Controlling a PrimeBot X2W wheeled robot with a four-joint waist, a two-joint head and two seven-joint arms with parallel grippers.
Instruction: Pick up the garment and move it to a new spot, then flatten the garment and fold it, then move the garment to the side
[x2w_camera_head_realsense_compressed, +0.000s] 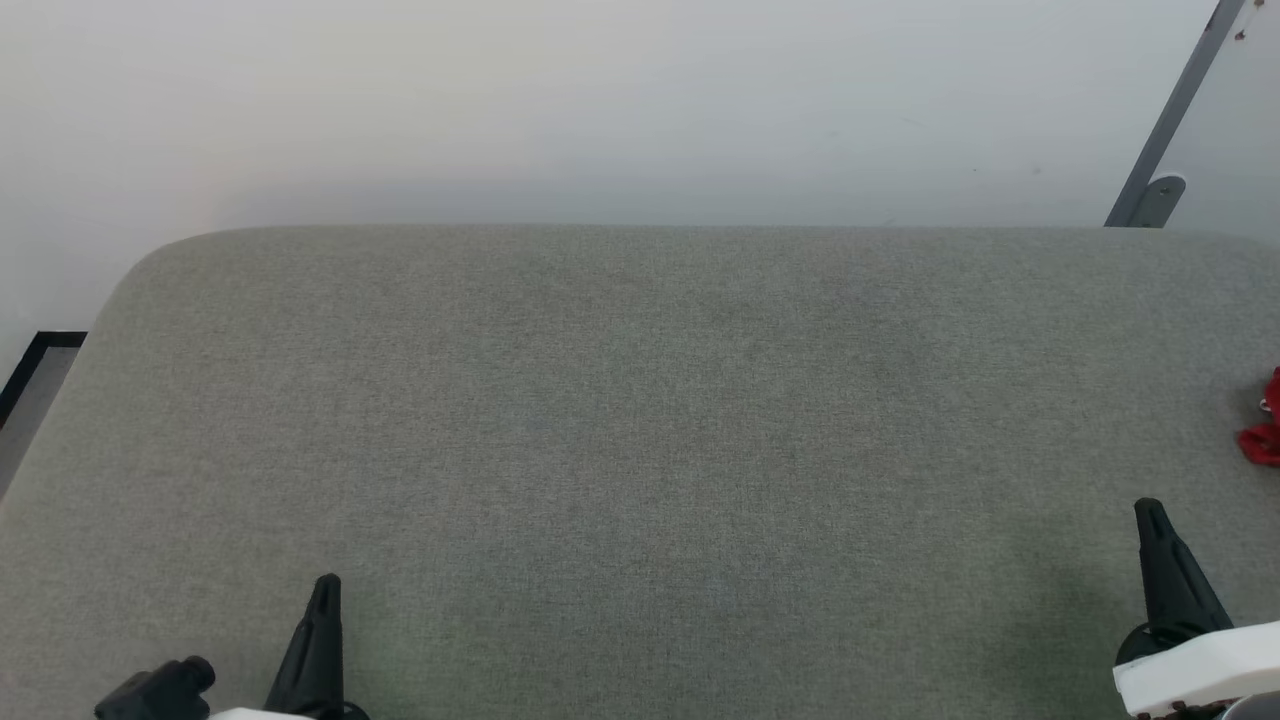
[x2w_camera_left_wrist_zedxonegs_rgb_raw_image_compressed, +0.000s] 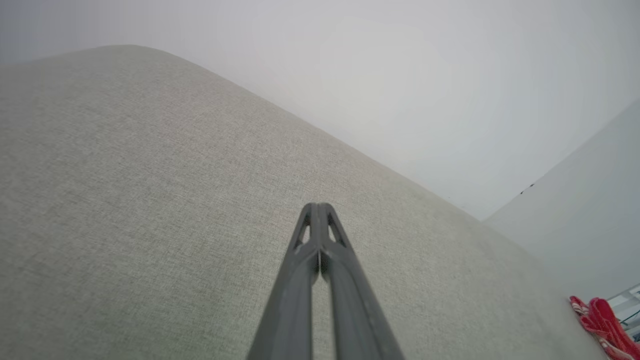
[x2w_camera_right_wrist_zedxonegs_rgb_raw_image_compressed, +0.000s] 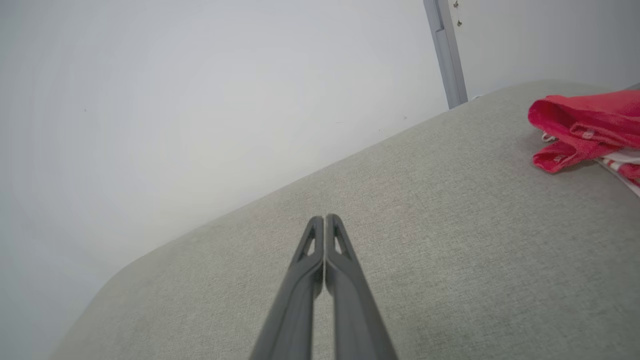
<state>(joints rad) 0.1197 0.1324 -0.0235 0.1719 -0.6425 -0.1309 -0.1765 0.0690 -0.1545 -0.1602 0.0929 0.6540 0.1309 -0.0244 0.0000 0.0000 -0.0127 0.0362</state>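
Garment (x2w_camera_head_realsense_compressed: 1263, 443) on surface's (x2w_camera_head_realsense_compressed: 640, 420) right edge; wall (x2w_camera_head_realsense_compressed: 600, 100) behind.

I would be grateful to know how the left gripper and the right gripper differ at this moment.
The right gripper is nearer the garment; the left gripper is far across the grey surface from it. In the head view the right gripper's tip reaches higher than the left gripper's. Both are shut, empty and apart from the garment.

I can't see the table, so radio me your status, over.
Left tool shut, empty. Right tool shut, empty. Garment bunched at far right, untouched. Grey surface between, nothing blocking.
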